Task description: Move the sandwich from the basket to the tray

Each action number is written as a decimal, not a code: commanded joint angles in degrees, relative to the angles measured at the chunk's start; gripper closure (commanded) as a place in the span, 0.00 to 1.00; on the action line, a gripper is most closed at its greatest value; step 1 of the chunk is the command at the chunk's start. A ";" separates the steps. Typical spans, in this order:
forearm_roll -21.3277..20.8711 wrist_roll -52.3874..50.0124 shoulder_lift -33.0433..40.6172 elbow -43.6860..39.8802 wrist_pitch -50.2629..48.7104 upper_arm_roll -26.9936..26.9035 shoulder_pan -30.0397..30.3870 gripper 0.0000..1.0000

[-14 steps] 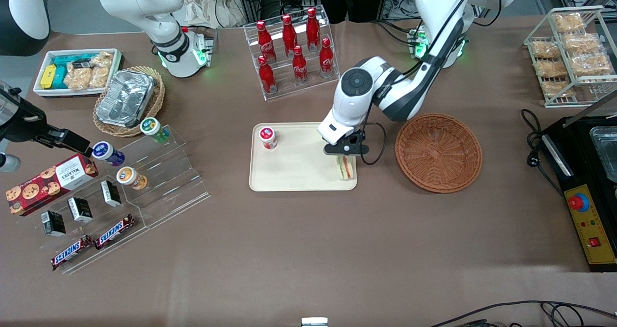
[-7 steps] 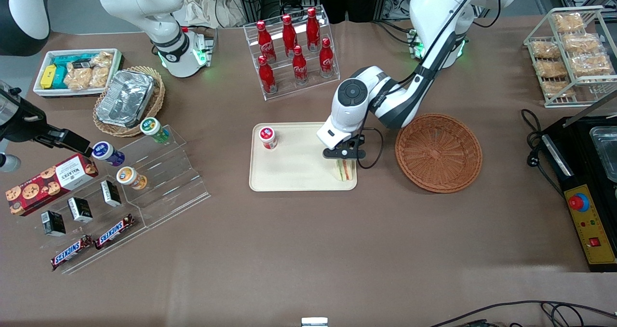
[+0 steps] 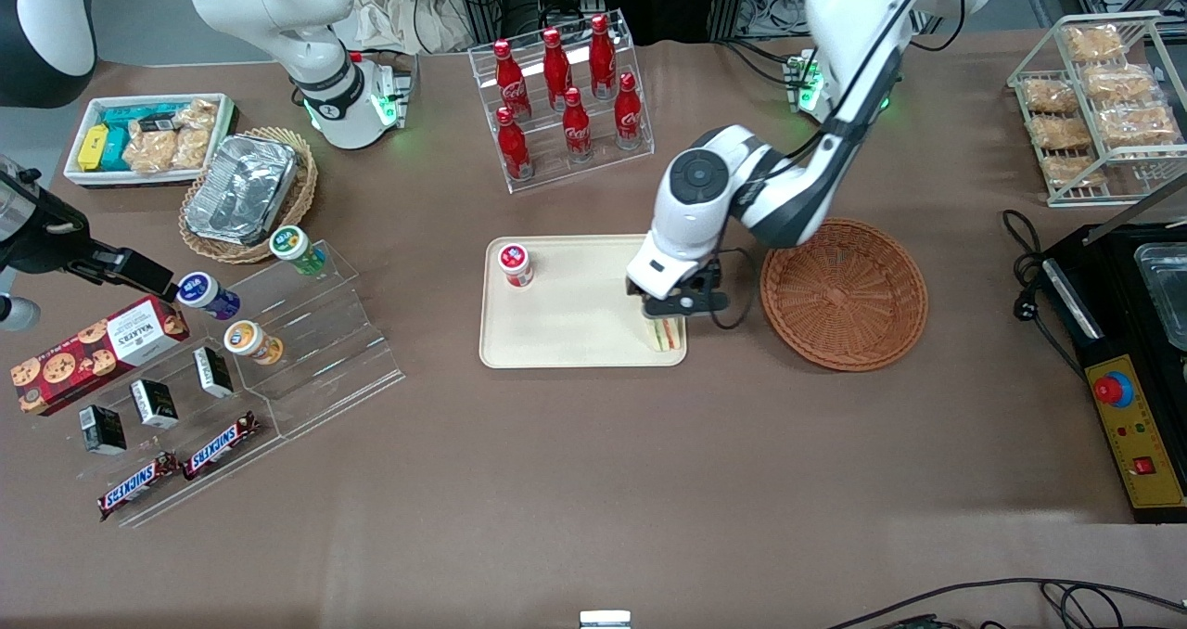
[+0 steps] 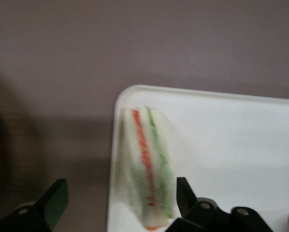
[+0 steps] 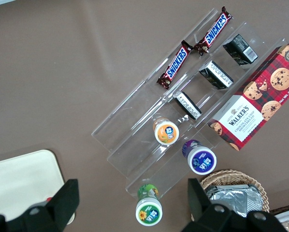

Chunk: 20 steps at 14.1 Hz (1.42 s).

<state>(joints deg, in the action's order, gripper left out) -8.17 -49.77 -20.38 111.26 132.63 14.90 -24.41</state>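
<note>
The sandwich (image 3: 664,334) stands on its edge on the cream tray (image 3: 575,327), in the corner nearest the front camera and the basket. It also shows in the left wrist view (image 4: 147,159), on the tray (image 4: 231,140), with its orange-red and green layers showing. My left gripper (image 3: 670,317) hangs just above it and is open. In the wrist view the gripper (image 4: 119,198) has its fingers wide on either side of the sandwich, not touching it. The reddish-brown wicker basket (image 3: 842,293) lies empty beside the tray, toward the working arm's end.
A small red-lidded jar (image 3: 515,263) stands on the tray's corner toward the parked arm. A clear rack of red cola bottles (image 3: 566,100) stands farther from the camera. A clear stepped display (image 3: 278,332) with cups and snacks lies toward the parked arm's end.
The gripper has come up a little and nearer the camera over the tray's corner by the basket. The sandwich has stayed on the tray.
</note>
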 commanded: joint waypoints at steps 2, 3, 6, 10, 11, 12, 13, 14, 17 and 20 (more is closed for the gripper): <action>-0.80 7.65 11.30 0.62 -12.89 -0.13 5.85 0.01; -0.80 10.19 13.42 0.54 -15.89 -0.13 7.69 0.01; -0.71 15.05 18.61 0.54 -22.83 -0.22 12.87 0.01; -0.45 15.05 22.13 0.10 -27.52 -0.22 19.47 0.01; -0.70 15.22 22.31 -0.34 -27.69 -0.30 19.92 0.01; -0.79 15.31 22.92 -0.34 -27.87 -0.57 20.01 0.01; -0.88 15.84 23.54 -0.34 -28.22 -0.66 20.62 0.01; -0.80 16.19 24.50 -0.25 -28.31 -0.66 21.59 0.01; 0.08 25.91 26.88 -0.43 -32.33 -0.57 24.31 0.01; 0.61 34.63 29.95 -0.08 -34.02 -0.57 26.52 0.01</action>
<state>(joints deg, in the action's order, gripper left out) -8.24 -20.28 6.62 110.50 99.96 13.66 0.52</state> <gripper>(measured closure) 0.004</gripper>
